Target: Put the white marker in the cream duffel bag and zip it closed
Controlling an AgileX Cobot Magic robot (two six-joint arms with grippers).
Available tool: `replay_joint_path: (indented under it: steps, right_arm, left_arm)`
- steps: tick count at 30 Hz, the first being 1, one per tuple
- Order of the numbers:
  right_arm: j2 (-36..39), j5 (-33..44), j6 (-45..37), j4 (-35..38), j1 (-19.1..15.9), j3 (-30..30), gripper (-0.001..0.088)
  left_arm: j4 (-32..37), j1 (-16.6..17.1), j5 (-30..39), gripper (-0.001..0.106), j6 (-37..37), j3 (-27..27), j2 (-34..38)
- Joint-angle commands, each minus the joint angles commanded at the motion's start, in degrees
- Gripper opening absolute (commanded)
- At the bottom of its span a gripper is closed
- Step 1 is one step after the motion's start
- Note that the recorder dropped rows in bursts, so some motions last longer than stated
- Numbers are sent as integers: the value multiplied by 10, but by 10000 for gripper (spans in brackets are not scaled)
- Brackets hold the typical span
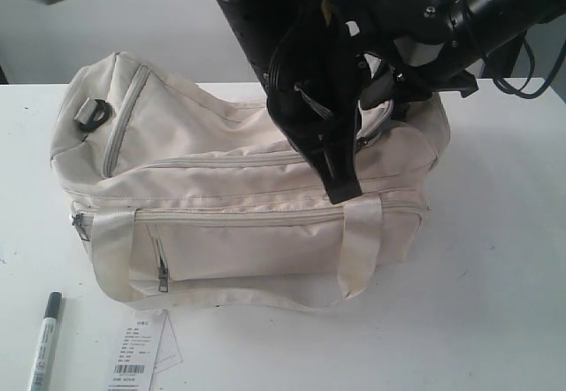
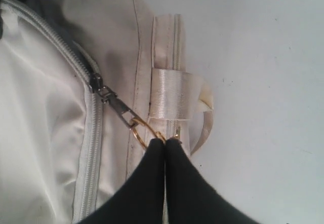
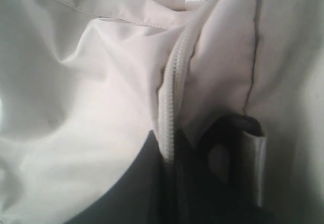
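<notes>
Cream duffel bag (image 1: 256,205) laid on white table (image 1: 495,258), under both end effectors. Left end effector (image 2: 165,142) closed, gold ring of zipper pull (image 2: 144,131) pinched at tips. Right end effector (image 3: 169,158) closed on zipper tape (image 3: 172,82). White marker (image 1: 44,342) seen on table, well apart from both, beside paper tag (image 1: 137,351).

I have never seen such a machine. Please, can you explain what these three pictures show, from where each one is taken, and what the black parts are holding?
The outside camera shows two black robot arms over a white table. On it lie a cream duffel bag, a white marker and a paper tag. The other two pictures come from cameras on the arms' wrists. In the left wrist picture, the left gripper is shut on the gold ring of a zipper pull. In the right wrist picture, the right gripper is shut on the bag's fabric beside a zipper. The marker is not yet in the bag.
</notes>
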Motion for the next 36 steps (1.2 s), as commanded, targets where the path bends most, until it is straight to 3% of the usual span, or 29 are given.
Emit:
replay_joint_path:
  steps: [28, 36]
  right_arm:
    - [0, -2, 2, -2, 0, 0, 0]
    - [0, -1, 17, -40, 0, 0, 0]
  left_arm:
    - [33, 0, 60, 0, -19, 0, 0]
    - [46, 0, 73, 0, -25, 0, 0]
